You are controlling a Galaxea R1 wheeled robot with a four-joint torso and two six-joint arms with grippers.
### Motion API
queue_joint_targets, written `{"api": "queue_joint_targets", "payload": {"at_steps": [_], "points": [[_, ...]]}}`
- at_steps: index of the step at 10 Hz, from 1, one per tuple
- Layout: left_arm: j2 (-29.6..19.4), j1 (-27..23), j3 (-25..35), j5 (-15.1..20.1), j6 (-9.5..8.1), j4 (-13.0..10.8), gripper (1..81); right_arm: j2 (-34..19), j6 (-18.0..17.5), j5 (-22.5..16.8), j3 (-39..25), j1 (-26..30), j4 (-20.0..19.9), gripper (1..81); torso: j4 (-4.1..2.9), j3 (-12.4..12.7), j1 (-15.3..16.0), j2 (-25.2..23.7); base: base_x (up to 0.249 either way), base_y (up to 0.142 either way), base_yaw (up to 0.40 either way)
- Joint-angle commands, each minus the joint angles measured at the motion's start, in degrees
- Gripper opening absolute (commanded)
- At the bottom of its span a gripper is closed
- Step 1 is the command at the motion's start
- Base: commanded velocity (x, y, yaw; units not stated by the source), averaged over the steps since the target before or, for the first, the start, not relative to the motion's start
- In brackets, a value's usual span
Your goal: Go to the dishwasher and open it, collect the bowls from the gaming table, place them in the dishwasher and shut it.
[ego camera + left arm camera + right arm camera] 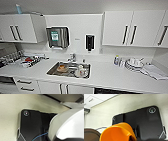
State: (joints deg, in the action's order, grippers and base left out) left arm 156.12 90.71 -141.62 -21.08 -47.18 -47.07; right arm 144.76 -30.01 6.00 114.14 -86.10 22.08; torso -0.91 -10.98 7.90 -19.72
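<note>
I face a white kitchen counter (110, 75) with a steel sink (51, 71) set into it. Dishes lie in the sink, among them a brownish one (61, 68) and a pale one (81, 72). Under the counter's front edge at the right runs a dark strip (112, 91); I cannot tell whether it belongs to the dishwasher. The gaming table is out of view; a white bowl shows close up in the left wrist view, an orange one in the right. Both wrist views look down at a pale floor (8, 112) and the robot's own dark plate.
White wall cabinets (130, 28) with bar handles hang above. A towel dispenser (58, 37) and a black soap dispenser (89, 42) are on the wall. A dish rack (31, 60) stands left, stacked white plates (133, 65) right. White base cabinets (52, 88) sit below.
</note>
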Motion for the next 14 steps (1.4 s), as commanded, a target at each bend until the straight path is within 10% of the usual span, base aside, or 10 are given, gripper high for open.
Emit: {"api": "queue_joint_targets", "payload": {"at_steps": [1,4,7,11,14], "points": [[-1.60,-2.51,0.29,-0.28,-0.02,-0.39,1.0,-9.70,-0.57,-0.28,-9.18,5.62,-0.45,1.0,0.00,-1.88,0.00,0.00,0.000,0.000,0.000],[-1.69,-2.42,0.20,-0.80,-0.02,-0.39,1.0,-16.76,-1.89,-0.11,-16.33,7.74,-0.81,1.0,0.00,-5.05,-0.02,-0.02,0.000,0.000,0.000],[-2.99,-1.89,0.29,-4.37,-0.28,-0.04,1.0,-12.57,-1.72,-0.20,-10.39,6.86,-0.81,1.0,0.00,-4.22,0.04,0.00,0.000,0.000,0.000],[-13.64,-1.63,1.08,-20.14,-10.30,-3.73,1.0,-1.56,-0.92,-0.37,3.71,4.67,-0.10,1.0,0.00,-4.18,0.04,0.00,0.000,0.000,0.000],[-18.30,-1.72,0.73,-27.88,-14.35,-5.75,1.0,1.26,-0.92,-0.90,6.35,4.40,-0.10,1.0,0.00,-4.18,0.04,0.02,0.000,0.000,0.000]]}}
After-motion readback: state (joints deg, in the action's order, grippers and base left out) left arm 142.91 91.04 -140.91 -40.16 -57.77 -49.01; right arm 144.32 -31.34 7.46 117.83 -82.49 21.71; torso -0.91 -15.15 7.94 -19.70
